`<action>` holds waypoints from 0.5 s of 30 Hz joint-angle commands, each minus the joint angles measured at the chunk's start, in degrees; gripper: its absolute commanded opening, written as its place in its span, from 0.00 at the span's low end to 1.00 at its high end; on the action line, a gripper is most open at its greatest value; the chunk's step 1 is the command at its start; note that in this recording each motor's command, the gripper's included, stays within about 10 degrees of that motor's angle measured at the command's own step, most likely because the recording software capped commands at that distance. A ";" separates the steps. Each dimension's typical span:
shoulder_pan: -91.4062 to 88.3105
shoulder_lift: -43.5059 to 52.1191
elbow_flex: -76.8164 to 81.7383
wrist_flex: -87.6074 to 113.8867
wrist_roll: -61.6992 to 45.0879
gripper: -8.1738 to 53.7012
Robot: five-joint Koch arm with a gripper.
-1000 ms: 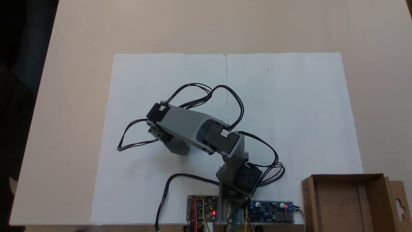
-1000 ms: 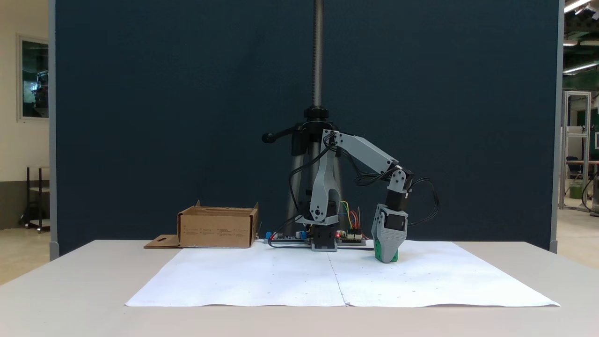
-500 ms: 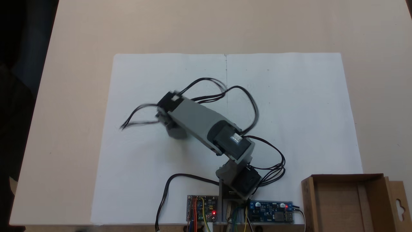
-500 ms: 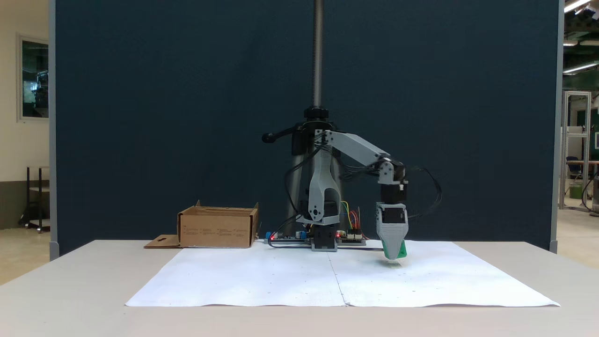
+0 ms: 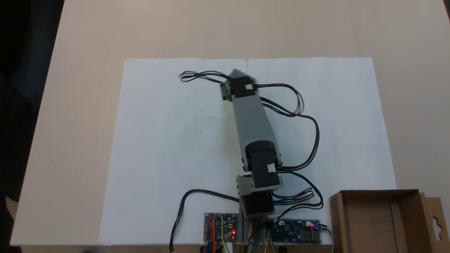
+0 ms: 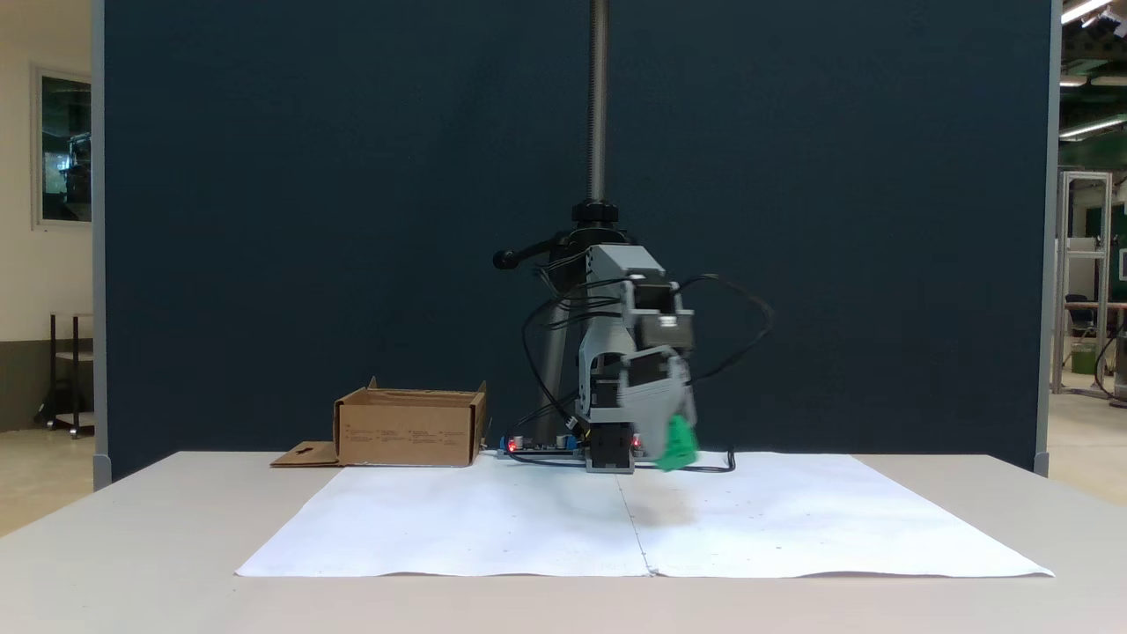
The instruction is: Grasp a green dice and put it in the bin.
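Note:
In a fixed view from the front, the green dice [image 6: 679, 443] hangs above the white paper, gripped at the tip of my gripper [image 6: 673, 451]. The gripper is motion-blurred, points down and is shut on the dice. Seen from above, the arm [image 5: 251, 119] stretches straight away from its base over the middle of the paper, and its wrist hides the dice. The bin, a brown cardboard box, stands at the bottom right corner [image 5: 336, 221] in that view. In the front view it is at the left [image 6: 409, 431], well apart from the gripper.
A white paper sheet [image 5: 168, 140] covers the table's middle. Two circuit boards [image 5: 221, 228] [image 5: 297, 232] lie by the arm's base, and black cables [image 5: 309, 133] loop to its right. A tripod pole [image 6: 599, 106] rises behind the arm.
The arm lifted the dice off the paper and swung from the left side of the sheet in the top view toward its middle, stretching out farther.

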 commanded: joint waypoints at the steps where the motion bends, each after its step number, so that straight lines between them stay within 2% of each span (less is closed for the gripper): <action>1: 7.29 3.16 -0.97 -3.60 -8.26 0.34; 15: 53.88 6.94 -2.02 -3.87 -29.79 0.34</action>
